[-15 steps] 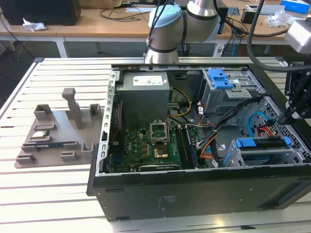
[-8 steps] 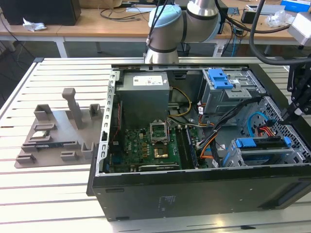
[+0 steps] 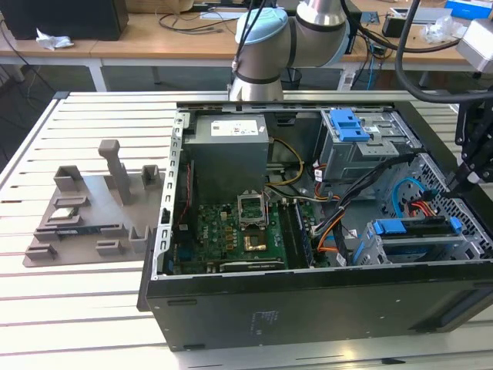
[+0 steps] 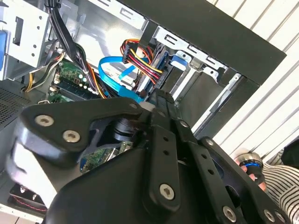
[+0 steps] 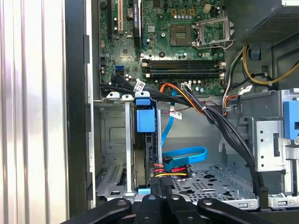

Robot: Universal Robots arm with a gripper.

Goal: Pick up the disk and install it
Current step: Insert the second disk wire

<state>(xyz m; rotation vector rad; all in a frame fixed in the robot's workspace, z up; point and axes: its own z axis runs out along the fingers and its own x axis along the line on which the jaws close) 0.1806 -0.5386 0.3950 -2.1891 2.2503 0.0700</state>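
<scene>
The disk (image 3: 416,228), in its blue bracket, sits in the metal bay at the front corner of the open computer case (image 3: 308,301), on the exterior view's right. In the first wrist view the disk (image 5: 144,140) stands edge-on in that bay, blue tab up, with red and yellow cables plugged into its near end. My gripper (image 3: 462,179) hangs just beyond the case's wall. In both wrist views the black fingers are together, and the gripper (image 5: 158,183) (image 4: 159,95) sits right at the disk's (image 4: 156,65) cabled end with nothing clamped between them.
Inside the case are a grey power supply box (image 3: 229,146), the green motherboard (image 3: 231,231), a drive cage with a blue latch (image 3: 350,125), and blue and black cables (image 5: 187,154). A grey fixture tray (image 3: 92,208) lies on the slatted table. A striped sleeve (image 4: 282,184) is nearby.
</scene>
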